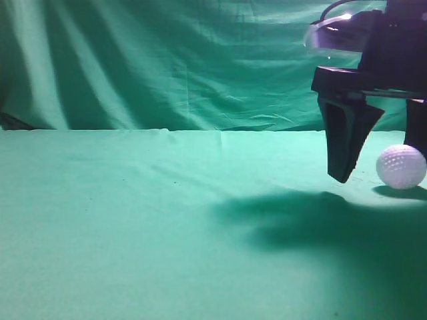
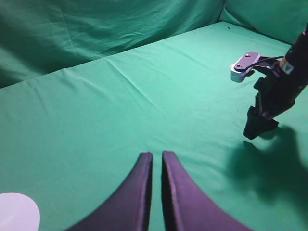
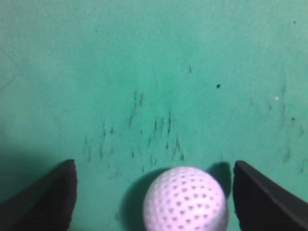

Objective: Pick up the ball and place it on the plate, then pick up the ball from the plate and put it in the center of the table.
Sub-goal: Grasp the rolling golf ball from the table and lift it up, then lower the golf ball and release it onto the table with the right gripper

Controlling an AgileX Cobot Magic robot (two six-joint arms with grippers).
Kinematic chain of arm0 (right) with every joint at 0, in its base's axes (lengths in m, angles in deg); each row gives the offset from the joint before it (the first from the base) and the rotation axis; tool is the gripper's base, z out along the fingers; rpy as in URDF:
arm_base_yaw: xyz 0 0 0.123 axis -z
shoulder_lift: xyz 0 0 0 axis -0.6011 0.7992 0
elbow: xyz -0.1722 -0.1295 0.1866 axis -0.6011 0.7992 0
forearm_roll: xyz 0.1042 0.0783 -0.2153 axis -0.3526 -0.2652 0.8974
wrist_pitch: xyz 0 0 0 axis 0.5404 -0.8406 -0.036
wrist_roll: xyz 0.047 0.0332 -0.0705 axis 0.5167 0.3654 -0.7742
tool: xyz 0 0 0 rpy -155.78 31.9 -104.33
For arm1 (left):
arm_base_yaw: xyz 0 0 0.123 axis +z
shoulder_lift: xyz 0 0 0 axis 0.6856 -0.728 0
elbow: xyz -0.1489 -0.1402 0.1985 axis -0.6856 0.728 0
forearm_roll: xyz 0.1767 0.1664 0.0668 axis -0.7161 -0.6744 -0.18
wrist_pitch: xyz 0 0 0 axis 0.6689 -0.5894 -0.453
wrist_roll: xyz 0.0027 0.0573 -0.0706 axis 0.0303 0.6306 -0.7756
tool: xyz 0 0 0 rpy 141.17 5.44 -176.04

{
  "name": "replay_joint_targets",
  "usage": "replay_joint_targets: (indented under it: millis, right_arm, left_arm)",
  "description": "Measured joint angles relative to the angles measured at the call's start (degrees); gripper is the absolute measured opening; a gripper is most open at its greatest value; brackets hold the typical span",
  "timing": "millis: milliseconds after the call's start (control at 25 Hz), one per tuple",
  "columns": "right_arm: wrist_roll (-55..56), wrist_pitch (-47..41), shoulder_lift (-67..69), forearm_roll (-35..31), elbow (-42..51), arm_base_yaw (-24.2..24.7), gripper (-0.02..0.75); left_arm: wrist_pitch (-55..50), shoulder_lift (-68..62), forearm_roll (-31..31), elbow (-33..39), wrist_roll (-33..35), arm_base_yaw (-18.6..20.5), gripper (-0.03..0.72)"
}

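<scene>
The ball, white and dimpled, rests on the green table at the far right. My right gripper hangs over it, open, with one black finger on each side. In the right wrist view the ball lies between the spread fingers of the right gripper, nearer the right finger and touching neither. My left gripper is shut and empty above the cloth. The white plate shows at the lower left of the left wrist view. The right gripper hides the ball in that view.
A draped green backdrop rises behind the table. The right arm casts a dark shadow on the cloth. The cloth under the right gripper has small dark marks.
</scene>
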Motion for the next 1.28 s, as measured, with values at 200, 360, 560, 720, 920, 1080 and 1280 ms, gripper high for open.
replay_joint_targets:
  millis: [200,360,560,720,920,1080,1280]
  right_arm:
    - [0.10,0.48,0.85,1.04,0.00,0.00,0.536]
    - [1.17,0.63,1.30,1.93,-0.10,0.00,0.342]
    - [1.60,0.63,1.30,2.17,-0.27,0.05,0.319]
    - [1.63,-1.62,1.30,2.29,-2.26,0.05,0.319]
    - [1.63,-5.93,1.33,2.39,-9.75,-0.76,0.319]
    - [1.32,-7.61,1.93,2.39,-16.15,-4.45,0.319]
    - [1.05,-11.07,6.74,2.39,-25.81,-8.37,0.319]
  left_arm:
    - [-1.03,0.00,0.00,0.00,-0.10,0.00,0.060]
    - [-1.07,0.00,0.36,0.00,-0.23,0.00,0.060]
    - [-1.07,0.00,1.23,0.00,-0.23,0.00,0.060]
    - [-1.07,0.00,1.54,0.00,-0.31,0.00,0.060]
    - [-1.07,0.65,1.54,0.00,-0.31,0.00,0.060]
    - [-1.07,4.70,1.31,0.00,-0.37,0.00,0.060]
    - [-1.07,10.63,-7.23,0.24,-9.09,0.00,0.060]
